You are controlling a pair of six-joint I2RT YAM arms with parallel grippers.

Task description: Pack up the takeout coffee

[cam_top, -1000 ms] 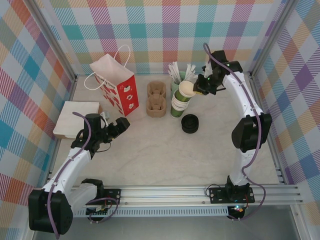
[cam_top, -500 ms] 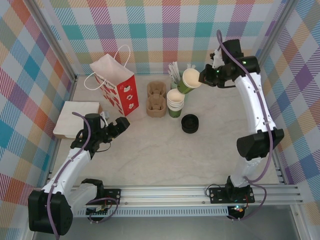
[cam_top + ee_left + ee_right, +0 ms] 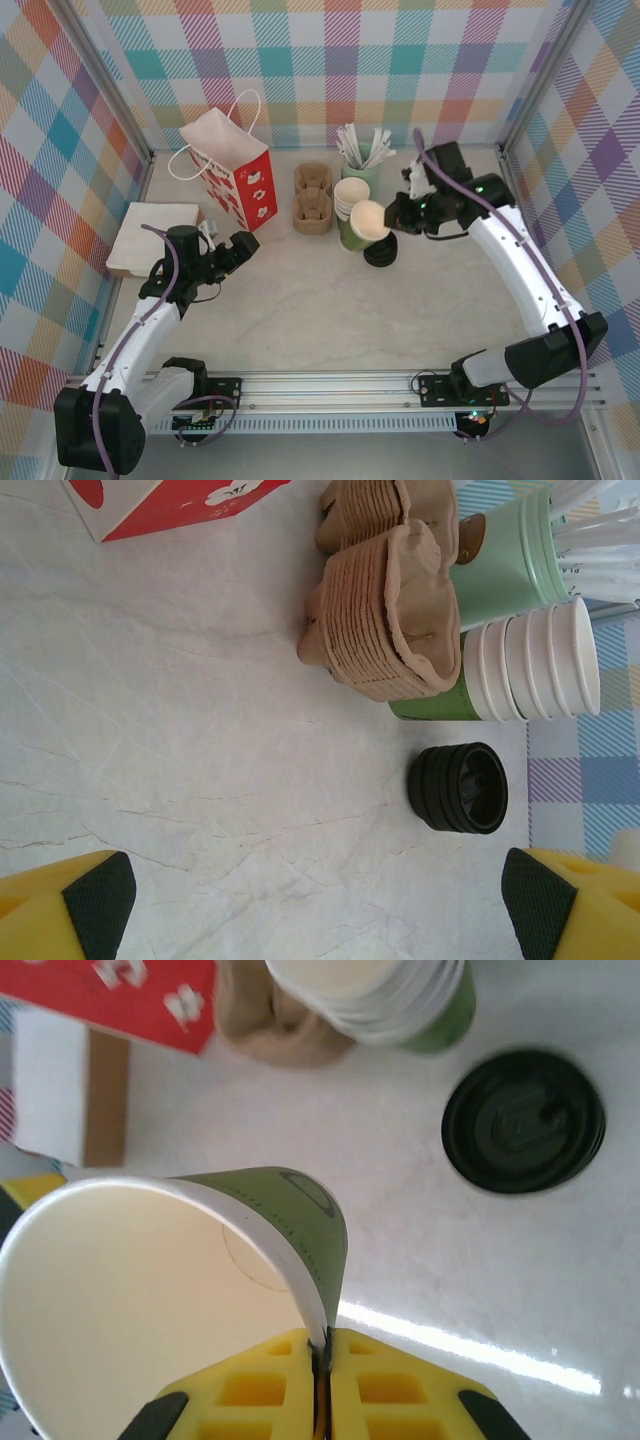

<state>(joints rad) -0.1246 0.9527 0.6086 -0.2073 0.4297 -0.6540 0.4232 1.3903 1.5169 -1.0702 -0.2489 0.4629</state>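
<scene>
The right arm has swung up and forward, so the right gripper now carries the green cup just in front of the stack of cups — half a second ago it hung behind that stack, by the stirrer pot. Its fingers are pinched tight on the cup's wall at the rim, the cream inside showing. The black lids lie on the surface in front of the stack, near the held cup. The left gripper, well to the stack's left, has not moved — fingers spread wide.
</scene>
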